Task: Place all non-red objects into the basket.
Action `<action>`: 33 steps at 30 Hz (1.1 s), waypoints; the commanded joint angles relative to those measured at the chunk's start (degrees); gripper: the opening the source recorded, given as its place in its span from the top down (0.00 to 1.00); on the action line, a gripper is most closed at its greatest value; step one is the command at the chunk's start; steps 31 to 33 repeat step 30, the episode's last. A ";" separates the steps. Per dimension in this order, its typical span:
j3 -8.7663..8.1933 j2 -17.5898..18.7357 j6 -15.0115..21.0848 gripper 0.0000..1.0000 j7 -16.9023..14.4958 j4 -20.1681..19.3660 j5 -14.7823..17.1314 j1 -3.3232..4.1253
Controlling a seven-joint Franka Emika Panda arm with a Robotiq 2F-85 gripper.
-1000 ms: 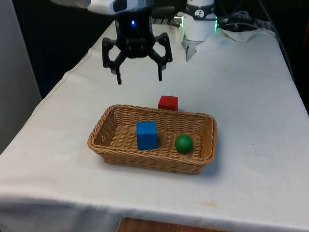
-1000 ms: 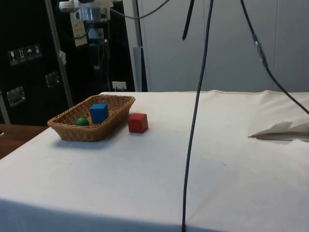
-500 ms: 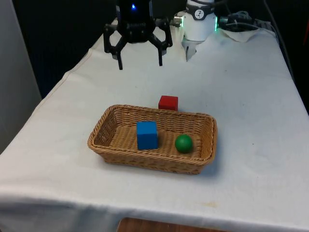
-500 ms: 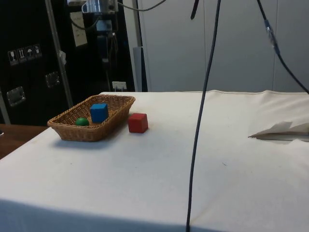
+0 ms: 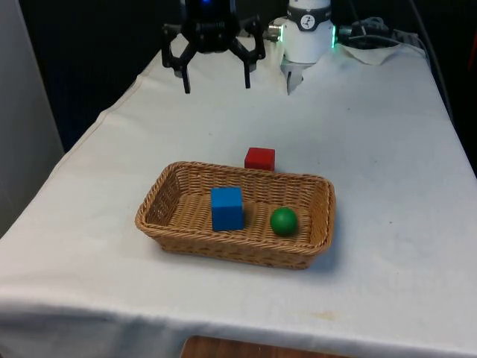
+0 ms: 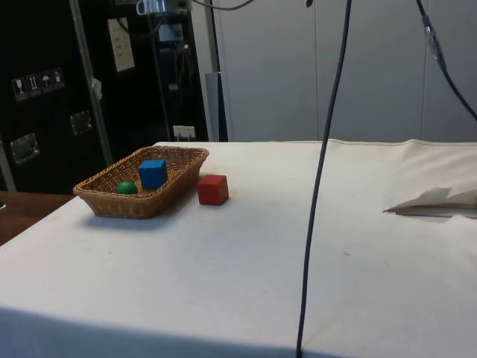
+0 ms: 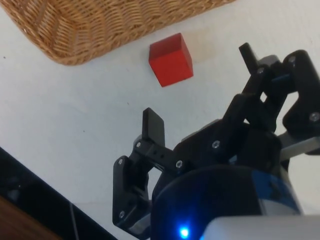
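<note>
Now gripper open, high above basket.

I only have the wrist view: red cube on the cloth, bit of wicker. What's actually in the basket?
Observer: A blue cube and a green ball lie inside the basket.
Operator: Touching each other?
Observer: No, apart, with basket floor showing between them in the front view.
Operator: Red cube against the wicker?
Observer: In the side view the red cube stands on the cloth just outside the basket's long wall; contact can't be told.
Operator: Gripper?
Observer: The gripper hangs open, empty, high above the table.
</note>
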 commanded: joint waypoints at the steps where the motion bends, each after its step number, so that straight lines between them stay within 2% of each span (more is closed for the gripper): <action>1: -0.52 -0.97 0.40 0.00 0.74 -1.15 -0.92 0.69; 3: -0.52 -1.60 0.46 0.00 0.97 -1.83 -1.38 0.80; 4: 0.00 -1.32 0.00 0.00 0.57 -1.38 -0.92 0.17; 5: -0.52 -2.29 0.52 0.00 1.32 -2.58 -1.89 0.86; 12: -0.40 -4.81 0.80 0.00 2.46 -5.27 -3.32 1.26; 13: 0.00 -4.30 0.00 0.00 1.89 -4.47 -2.69 0.63; 14: -0.40 -5.56 0.86 0.00 2.86 -6.13 -3.61 1.38; 20: -0.34 -7.91 1.03 0.00 4.18 -8.88 -4.64 1.72; 21: 0.06 -7.39 0.11 0.00 3.61 -8.08 -4.07 1.15; 22: -0.34 -8.19 1.09 0.00 4.35 -9.22 -4.81 1.78; 26: -0.23 -9.74 1.32 0.00 5.27 -11.06 -5.39 2.06; 29: -0.11 -10.43 1.55 0.00 5.79 -11.86 -5.33 2.06; 30: 0.23 -10.08 0.63 0.00 5.21 -11.40 -4.81 1.60; 33: 0.23 -10.08 0.63 0.00 5.21 -11.40 -4.81 1.60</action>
